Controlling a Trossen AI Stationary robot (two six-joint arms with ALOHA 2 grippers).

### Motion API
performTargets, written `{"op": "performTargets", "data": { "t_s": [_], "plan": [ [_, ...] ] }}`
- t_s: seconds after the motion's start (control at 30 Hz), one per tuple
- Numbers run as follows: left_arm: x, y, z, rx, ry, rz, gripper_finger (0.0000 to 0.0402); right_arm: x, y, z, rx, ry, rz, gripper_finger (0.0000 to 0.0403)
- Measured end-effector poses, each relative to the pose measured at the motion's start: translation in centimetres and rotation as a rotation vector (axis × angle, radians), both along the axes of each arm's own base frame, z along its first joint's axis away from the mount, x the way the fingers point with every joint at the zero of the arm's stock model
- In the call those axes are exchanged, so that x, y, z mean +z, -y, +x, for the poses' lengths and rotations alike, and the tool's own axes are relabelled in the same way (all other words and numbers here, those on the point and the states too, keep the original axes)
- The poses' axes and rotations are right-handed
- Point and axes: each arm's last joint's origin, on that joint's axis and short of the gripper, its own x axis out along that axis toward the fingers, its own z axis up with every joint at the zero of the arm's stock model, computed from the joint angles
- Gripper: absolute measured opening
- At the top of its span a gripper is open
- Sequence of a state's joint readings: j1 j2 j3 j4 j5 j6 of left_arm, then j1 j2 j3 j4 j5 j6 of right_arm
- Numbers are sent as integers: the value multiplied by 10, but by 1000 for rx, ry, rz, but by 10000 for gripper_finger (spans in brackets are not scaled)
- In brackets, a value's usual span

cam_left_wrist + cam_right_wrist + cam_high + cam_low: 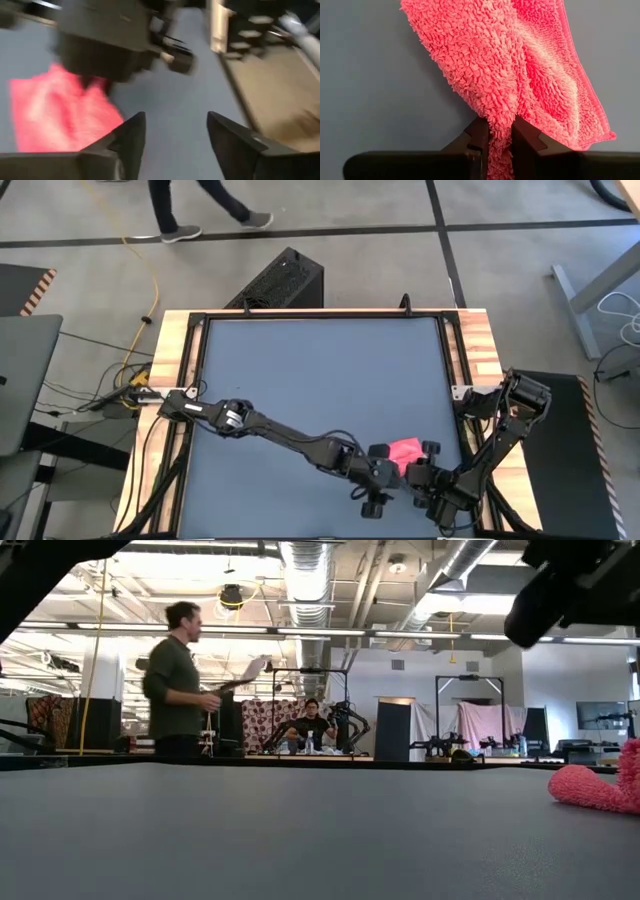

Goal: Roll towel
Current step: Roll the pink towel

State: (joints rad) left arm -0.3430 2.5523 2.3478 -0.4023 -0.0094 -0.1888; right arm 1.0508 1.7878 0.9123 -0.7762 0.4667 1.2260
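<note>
The bright pink towel (405, 449) lies bunched on the dark grey tabletop (320, 380), near its near right corner. It also shows in the low view (595, 788), where it rests on the table and its right part rises. My right gripper (496, 125) is shut on the towel (520, 65); in the high view it (418, 468) sits just near-side of the cloth. My left gripper (175, 120) is open and empty and stands beside the towel (60, 115), on its left side in the high view (383, 470). My right gripper pinches a bunched, gathered part of the towel (500, 135) between its two fingers (480, 131). It comes slanting down from the near right. The rest of the cloth spreads away from the fingers over the tabletop, with a hemmed edge (590, 95) showing on one side.
The table's wooden right rail (478, 360) and the right arm's base (520, 395) stand close by. Open tabletop stretches to the far and left sides. People (175, 680) are in the room beyond the table.
</note>
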Motion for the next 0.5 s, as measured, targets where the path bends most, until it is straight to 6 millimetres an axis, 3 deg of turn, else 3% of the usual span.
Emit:
{"op": "performTargets", "data": {
  "t_s": [0.13,0.37,0.5],
  "plan": [
    [-1,2,-1,118,16,61,223,0,0,0,-51,17,21,81],
    [-42,10,-4,132,-99,106,218,3,-3,1,-73,25,39,82],
    [-37,11,-5,261,-55,148,211,6,-5,2,-73,23,42,82]
  ]
}}
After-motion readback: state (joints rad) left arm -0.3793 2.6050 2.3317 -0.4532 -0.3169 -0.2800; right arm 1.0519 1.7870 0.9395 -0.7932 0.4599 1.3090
